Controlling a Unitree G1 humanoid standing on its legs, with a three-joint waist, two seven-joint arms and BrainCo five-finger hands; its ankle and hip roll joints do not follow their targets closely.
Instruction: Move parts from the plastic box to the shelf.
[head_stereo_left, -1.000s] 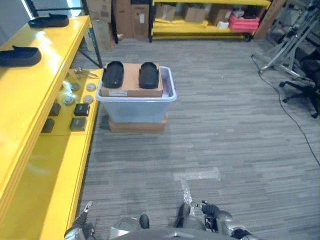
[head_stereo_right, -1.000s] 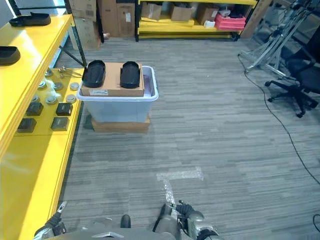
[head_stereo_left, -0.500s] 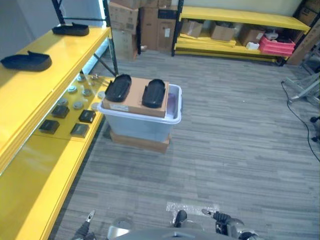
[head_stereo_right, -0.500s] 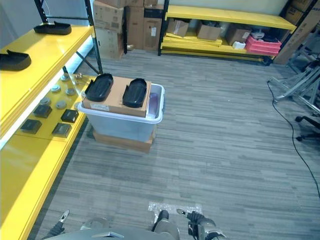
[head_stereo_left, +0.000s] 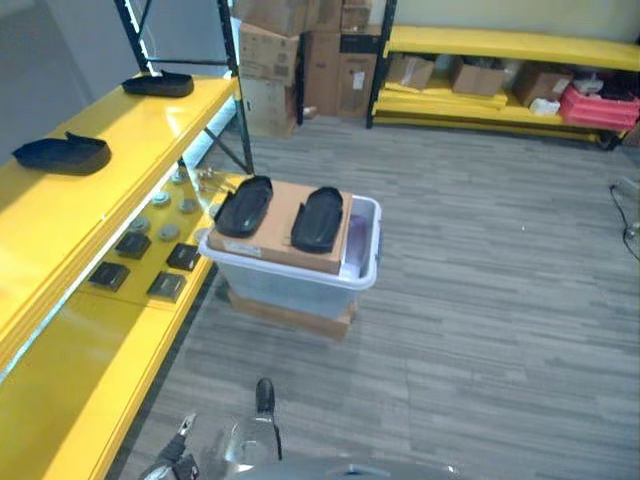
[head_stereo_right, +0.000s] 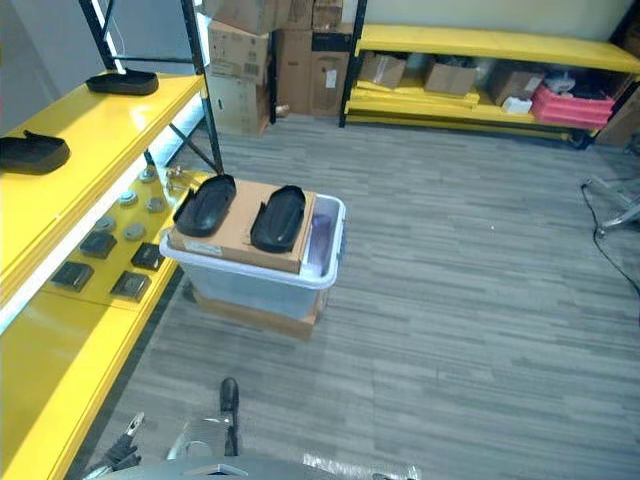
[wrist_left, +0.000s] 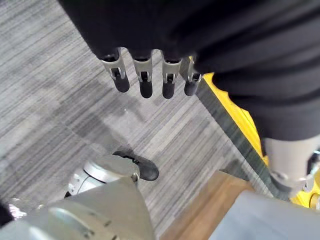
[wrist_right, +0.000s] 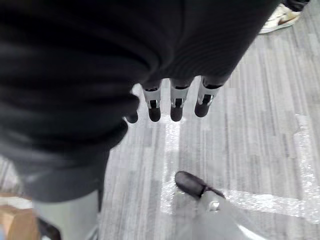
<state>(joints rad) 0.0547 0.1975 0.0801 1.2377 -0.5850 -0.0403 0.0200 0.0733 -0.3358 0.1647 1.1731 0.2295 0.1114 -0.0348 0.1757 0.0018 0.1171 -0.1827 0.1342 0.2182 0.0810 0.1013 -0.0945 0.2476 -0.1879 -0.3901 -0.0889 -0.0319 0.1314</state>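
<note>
Plastic box sits on the floor just beside the yellow shelf, resting on a low cardboard base. A flat cardboard sheet covers most of its top, and two black trays lie side by side on that sheet. Count those as the parts yet to be moved.

Upper level of the shelf already carries two black parts of the same look: one near you, another farther along. So my read is roughly half done, two placed and two waiting, though you cannot see whether more lie inside the box under the cardboard.

Lower level holds small dark square pieces and round discs; probably not part of this job.

Left hand hangs over bare floor, fingers straight and relaxed, holding nothing. Right hand likewise, fingers straight, empty, above a strip of tape on the floor. Both are well apart from the box.

What is left for you: close on the box, take one tray off the cardboard, carry it to the upper level, then repeat for the second.
</note>
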